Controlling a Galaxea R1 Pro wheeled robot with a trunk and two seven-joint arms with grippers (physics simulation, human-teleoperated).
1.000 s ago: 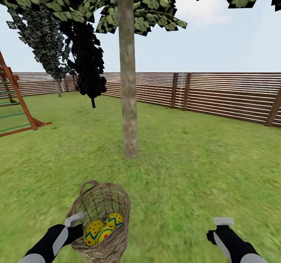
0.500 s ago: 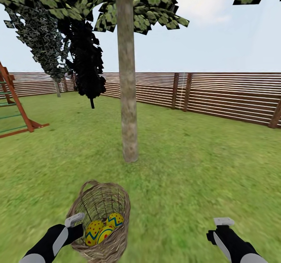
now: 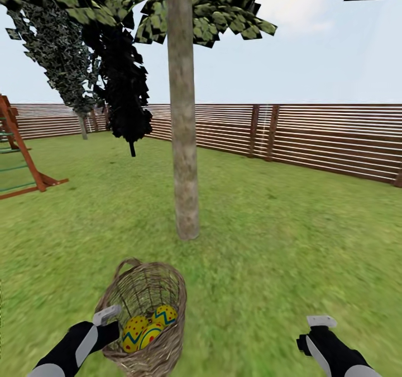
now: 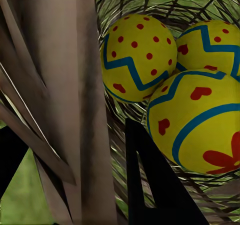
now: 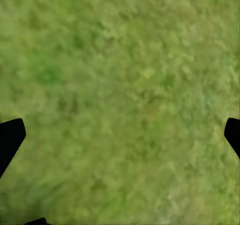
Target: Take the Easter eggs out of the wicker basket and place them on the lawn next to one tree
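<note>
The brown wicker basket (image 3: 127, 265) hangs tilted just above the lawn (image 3: 290, 243), and my left gripper (image 3: 109, 318) is shut on its rim. In the left wrist view the woven wall (image 4: 60, 85) sits between the dark fingers (image 4: 155, 190). Three yellow Easter eggs with blue zigzags and red dots lie inside (image 3: 134, 330) (image 3: 164, 314) (image 3: 149, 335); they show close up in the left wrist view (image 4: 137, 57) (image 4: 212, 42) (image 4: 200, 125). The tree (image 3: 184, 142), pale-trunked, stands just beyond the basket. My right gripper (image 3: 319, 324) hovers open over bare grass (image 5: 120, 85).
A brown slat fence (image 3: 324, 137) rings the garden at the back and right. A wooden playset (image 3: 22, 159) stands at the far left. A black-leaved tree (image 3: 125, 86) and a dark grey-green tree (image 3: 67, 58) grow behind on the left. Open grass lies around the trunk.
The whole view has crept forward, so the tree trunk looms nearer and its base sits lower in the picture. Basket and both arms keep their places relative to the camera.
</note>
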